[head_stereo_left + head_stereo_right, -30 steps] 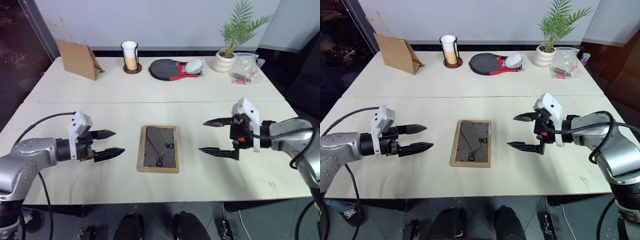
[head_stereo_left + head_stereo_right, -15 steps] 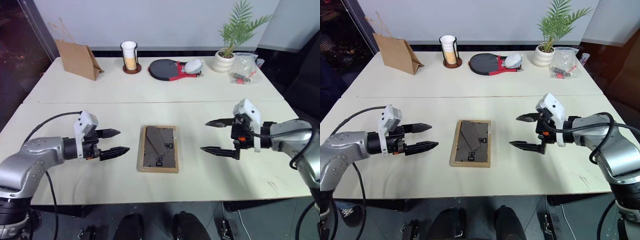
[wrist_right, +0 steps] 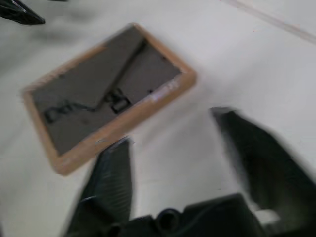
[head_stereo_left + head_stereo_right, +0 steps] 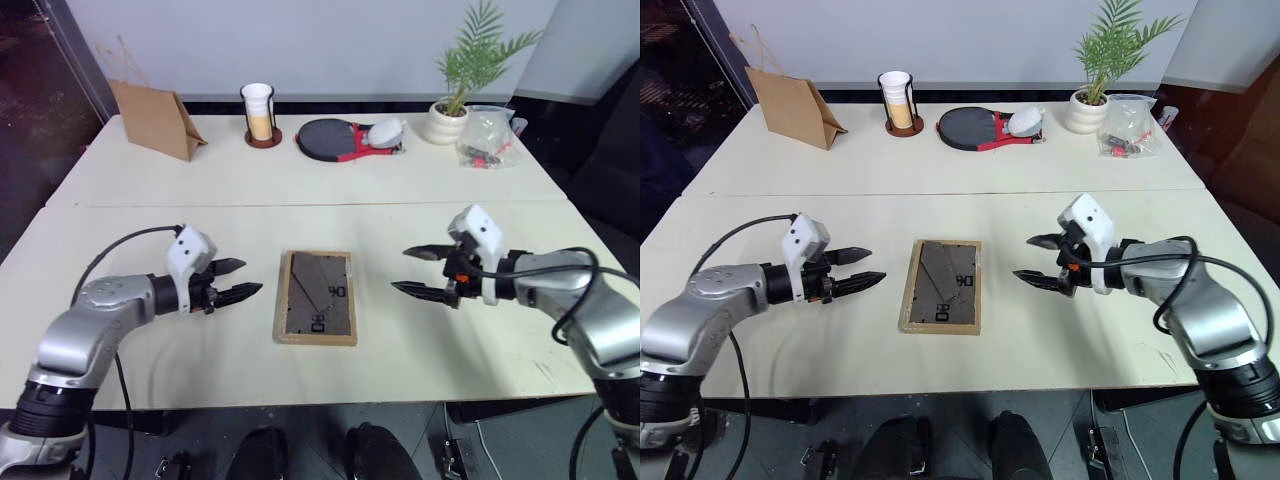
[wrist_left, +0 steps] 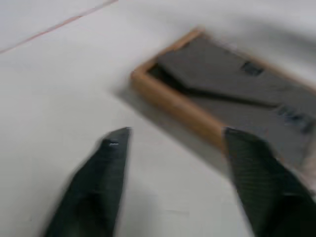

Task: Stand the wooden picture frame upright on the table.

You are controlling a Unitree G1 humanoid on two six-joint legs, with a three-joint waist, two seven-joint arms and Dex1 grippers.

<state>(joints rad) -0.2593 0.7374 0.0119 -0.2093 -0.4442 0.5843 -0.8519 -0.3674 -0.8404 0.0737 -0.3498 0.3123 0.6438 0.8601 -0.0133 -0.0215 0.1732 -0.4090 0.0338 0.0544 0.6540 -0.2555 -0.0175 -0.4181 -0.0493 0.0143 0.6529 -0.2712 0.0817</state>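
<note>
The small light-wood rectangular picture frame (image 4: pixel 317 297) lies flat, dark grey back up, on the near half of the cream-beige desk (image 4: pixel 420 180). The left gripper (image 4: pixel 242 279) and right gripper (image 4: pixel 410 270) flank it, apart from it, fingers narrowly parted and empty.

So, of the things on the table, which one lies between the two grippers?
The wooden picture frame, lying flat with its dark back up. The paper bag, cup and plant stand along the far edge.

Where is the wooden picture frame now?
The wooden picture frame lies face down on the table, between the left gripper and the right gripper.
</note>
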